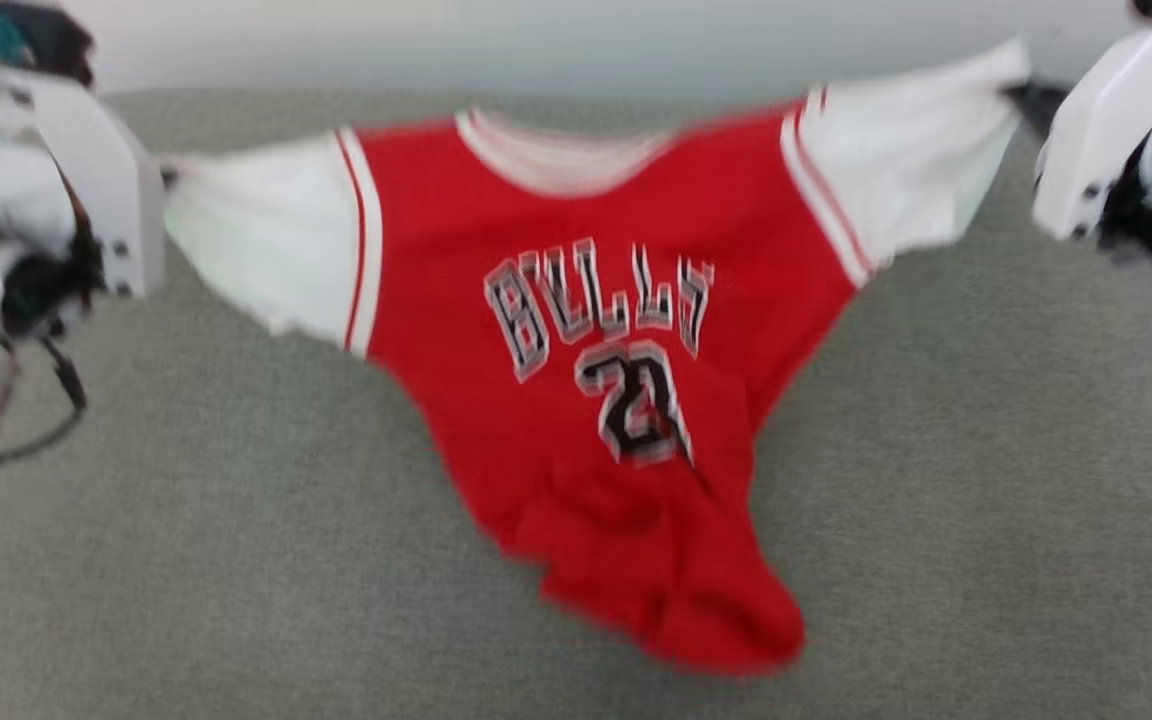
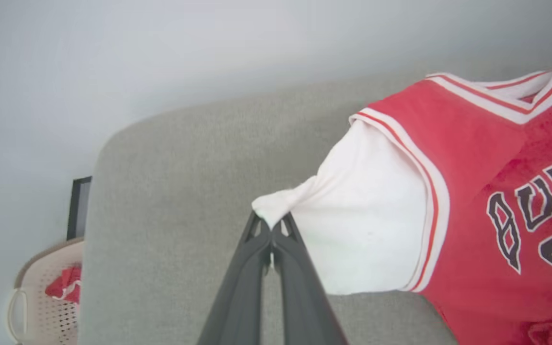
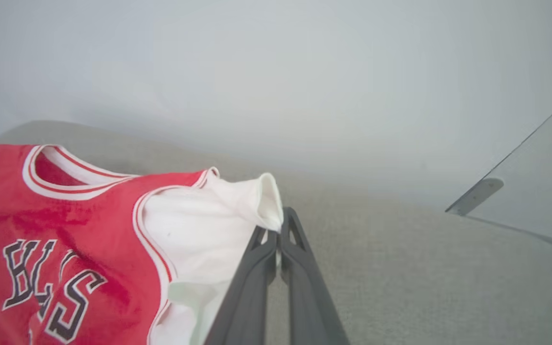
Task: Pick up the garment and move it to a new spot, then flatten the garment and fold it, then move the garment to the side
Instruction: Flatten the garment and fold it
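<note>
Grey fabric surface (image 1: 936, 500) lies under one garment (image 1: 586, 330), which you hold stretched by its two white sleeves, red body sagging between. Your left jaws are pinched tight on one sleeve tip (image 2: 269, 208), your right jaws on the other (image 3: 269, 201). One pale basket (image 2: 31, 278) holding red cloth stands beside the surface.

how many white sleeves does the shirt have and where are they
2. The left sleeve of the garment is pinched at its tip by the left gripper; the right sleeve by the right gripper.
</note>
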Robot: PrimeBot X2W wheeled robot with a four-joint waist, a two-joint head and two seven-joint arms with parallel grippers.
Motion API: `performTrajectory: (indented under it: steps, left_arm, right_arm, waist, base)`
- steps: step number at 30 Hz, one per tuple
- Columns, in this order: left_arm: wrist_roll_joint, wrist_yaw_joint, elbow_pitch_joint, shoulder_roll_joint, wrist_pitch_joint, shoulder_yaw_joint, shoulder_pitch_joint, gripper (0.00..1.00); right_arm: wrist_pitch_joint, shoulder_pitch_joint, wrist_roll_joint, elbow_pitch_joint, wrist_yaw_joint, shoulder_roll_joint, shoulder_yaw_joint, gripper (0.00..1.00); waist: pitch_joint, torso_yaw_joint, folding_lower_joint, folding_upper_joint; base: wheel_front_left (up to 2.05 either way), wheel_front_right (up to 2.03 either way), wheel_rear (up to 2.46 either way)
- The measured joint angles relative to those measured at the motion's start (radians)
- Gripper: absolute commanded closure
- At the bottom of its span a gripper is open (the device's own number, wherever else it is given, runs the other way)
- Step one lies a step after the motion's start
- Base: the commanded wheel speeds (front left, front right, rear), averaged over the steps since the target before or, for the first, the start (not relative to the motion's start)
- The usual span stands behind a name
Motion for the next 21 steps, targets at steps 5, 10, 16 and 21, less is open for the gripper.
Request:
performTrajectory:
  steps: [5, 10, 16, 21]
  left_arm:
    - [0.033, 0.000, -0.034, 0.016, -0.039, 0.014, -0.105, 1.00]
    - [0.066, 0.000, -0.035, 0.016, -0.077, 0.021, -0.196, 1.00]
    - [0.106, 0.000, 0.001, 0.018, -0.129, 0.021, -0.274, 1.00]
    - [0.128, -0.006, 0.035, 0.007, -0.169, 0.009, -0.309, 1.00]
  right_arm:
    - [-0.067, -0.063, 0.012, -0.050, 0.000, -0.022, -0.016, 1.00]
    - [-0.121, -0.113, 0.012, -0.076, 0.000, -0.029, -0.036, 1.00]
    - [-0.185, -0.158, -0.007, -0.086, 0.000, -0.034, -0.035, 1.00]
    - [-0.222, -0.179, -0.019, -0.075, 0.000, -0.033, -0.035, 1.00]
  waist:
    - [-0.042, -0.018, 0.0001, 0.0000]
    - [-0.085, -0.036, 0.0000, 0.0000]
    - [-0.130, -0.058, 0.0000, 0.0000]
    - [-0.159, -0.072, 0.0000, 0.0000]
  base:
    - [0.00, 0.00, 0.00]
    - [0.00, 0.00, 0.00]
    - [0.00, 0.00, 0.00]
    - [0.00, 0.00, 0.00]
